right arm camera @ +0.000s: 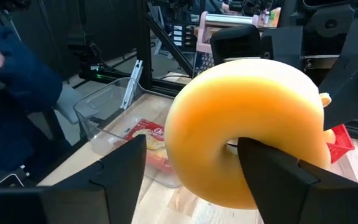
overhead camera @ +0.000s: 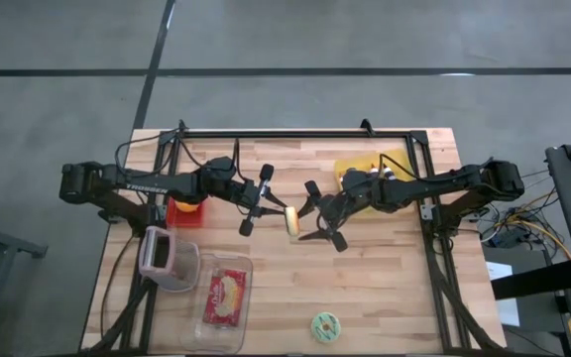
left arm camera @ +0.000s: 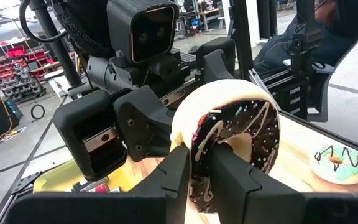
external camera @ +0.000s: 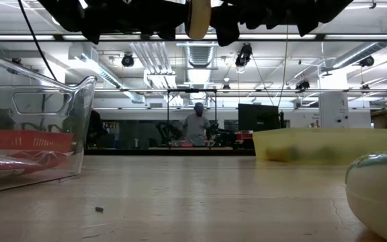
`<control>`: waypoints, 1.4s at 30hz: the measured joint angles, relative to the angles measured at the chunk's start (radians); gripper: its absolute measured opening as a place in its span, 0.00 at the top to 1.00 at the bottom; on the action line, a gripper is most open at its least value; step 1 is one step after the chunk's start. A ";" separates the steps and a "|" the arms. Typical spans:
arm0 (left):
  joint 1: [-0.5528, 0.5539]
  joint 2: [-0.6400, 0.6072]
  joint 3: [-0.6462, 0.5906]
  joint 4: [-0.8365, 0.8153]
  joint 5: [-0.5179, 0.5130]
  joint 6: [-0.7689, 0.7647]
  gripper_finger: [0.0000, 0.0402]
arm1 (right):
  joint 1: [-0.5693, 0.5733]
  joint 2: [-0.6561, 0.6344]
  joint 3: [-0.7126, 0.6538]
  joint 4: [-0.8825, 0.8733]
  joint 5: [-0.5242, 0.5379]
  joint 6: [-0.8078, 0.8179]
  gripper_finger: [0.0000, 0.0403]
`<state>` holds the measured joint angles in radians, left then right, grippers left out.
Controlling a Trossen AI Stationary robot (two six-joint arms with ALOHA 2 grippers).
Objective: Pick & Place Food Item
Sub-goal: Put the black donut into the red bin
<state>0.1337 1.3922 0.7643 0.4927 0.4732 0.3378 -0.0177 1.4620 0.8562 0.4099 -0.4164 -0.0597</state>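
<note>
Donut handover above the desk

Left gripper (overhead camera: pixel 266 208) clenches the upright donut (overhead camera: pixel 292 222); right gripper (overhead camera: pixel 315 212) faces it, jaws spread wide around its ring.

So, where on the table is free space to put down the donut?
Bare wood lies between the green donut and the right arm, and along the far edge behind both grippers. The near left corner is crowded by the clear container and pink cup. The chocolate donut hangs between left gripper and right gripper.
</note>
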 joint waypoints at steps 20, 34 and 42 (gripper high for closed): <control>0.000 0.000 0.000 -0.001 0.000 0.000 0.85 | 0.000 0.000 0.001 -0.014 -0.003 0.133 0.32; 0.001 -0.002 0.000 -0.018 -0.001 0.000 0.85 | -0.001 -0.140 0.001 -0.319 -0.003 0.113 0.35; 0.002 -0.011 0.000 -0.023 -0.012 0.008 0.85 | 0.000 -0.219 0.001 -0.527 -0.003 0.119 0.33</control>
<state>0.1352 1.3807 0.7643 0.4702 0.4616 0.3454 -0.0181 1.2427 0.8570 -0.1171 -0.4191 0.0593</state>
